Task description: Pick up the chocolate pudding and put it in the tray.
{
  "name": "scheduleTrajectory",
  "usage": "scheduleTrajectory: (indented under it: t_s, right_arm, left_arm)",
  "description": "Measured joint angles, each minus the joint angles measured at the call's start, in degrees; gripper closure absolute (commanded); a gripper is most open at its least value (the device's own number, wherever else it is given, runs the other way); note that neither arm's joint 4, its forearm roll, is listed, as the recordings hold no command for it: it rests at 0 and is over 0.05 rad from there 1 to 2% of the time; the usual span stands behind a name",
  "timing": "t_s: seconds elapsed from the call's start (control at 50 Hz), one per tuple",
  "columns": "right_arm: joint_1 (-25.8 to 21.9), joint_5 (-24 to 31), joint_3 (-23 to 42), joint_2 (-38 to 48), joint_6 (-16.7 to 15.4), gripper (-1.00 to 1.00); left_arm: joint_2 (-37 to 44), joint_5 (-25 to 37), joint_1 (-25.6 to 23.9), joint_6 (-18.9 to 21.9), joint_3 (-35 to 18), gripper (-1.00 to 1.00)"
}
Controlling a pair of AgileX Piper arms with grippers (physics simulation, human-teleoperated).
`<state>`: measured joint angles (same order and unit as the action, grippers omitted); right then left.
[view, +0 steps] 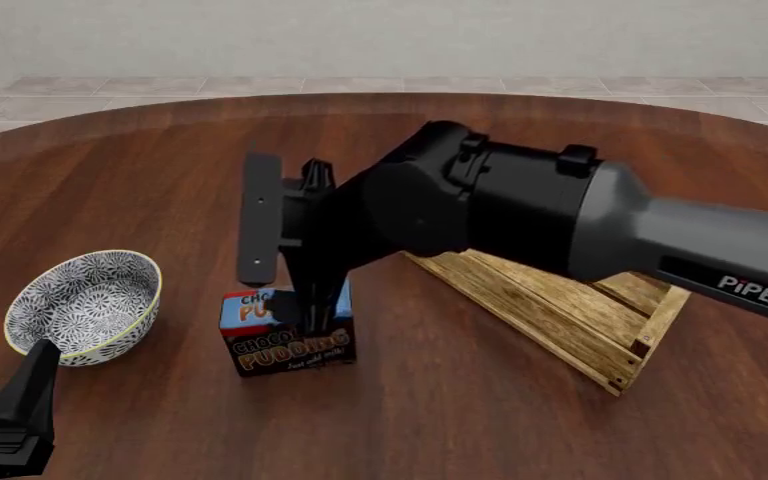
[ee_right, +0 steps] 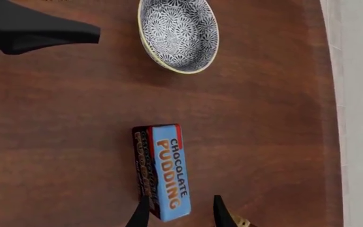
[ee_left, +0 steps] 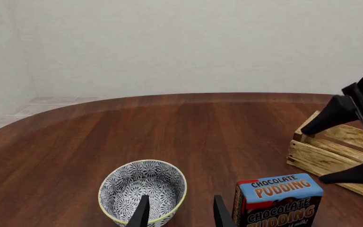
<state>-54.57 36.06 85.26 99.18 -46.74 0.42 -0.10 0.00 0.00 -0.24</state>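
While the right arm's dark body is filling the middle of the front view, it is hiding the far-left end of the tray (view: 584, 320) and part of the top of the chocolate pudding (view: 287, 345). The carton is standing upright on the wooden tabletop (view: 117, 190), toward its near-left part, between the bowl (view: 84, 303) and the tray, touching neither.

The right gripper (ee_right: 177, 213) is hanging directly over the carton, pointing down. In the right wrist view its two dark fingertips (ee_right: 142, 215) are spread apart, straddling one end of the carton's blue top; whether they are touching the carton cannot be told. Only the fingertips show there.

The left gripper (ee_left: 180, 213) is sitting low near the near-left edge of the tabletop, mostly cut off in the front view. In the left wrist view its fingers (ee_left: 141, 213) are standing apart with nothing between them, aimed at the gap between bowl and carton.

The round grey-patterned bowl is lying toward the left edge and is holding nothing. The slatted light-wood tray is lying at an angle right of centre; the part of its floor that is showing is holding nothing.
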Motion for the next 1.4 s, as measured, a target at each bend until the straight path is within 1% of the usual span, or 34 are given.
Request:
scheduleTrajectory:
  t_s: [0.6, 1.4]
  right_arm:
    - [-0.6, -1.42, -0.57, 1.5, 1.04, -1.0]
    - [0.16, -3.43, -2.22, 3.46, 2.3, -1.0]
  left_arm:
    - [0.0, 0.0, 0.0, 0.0, 0.0, -1.0]
    - [0.0, 0.0, 0.0, 0.0, 0.0, -1.0]
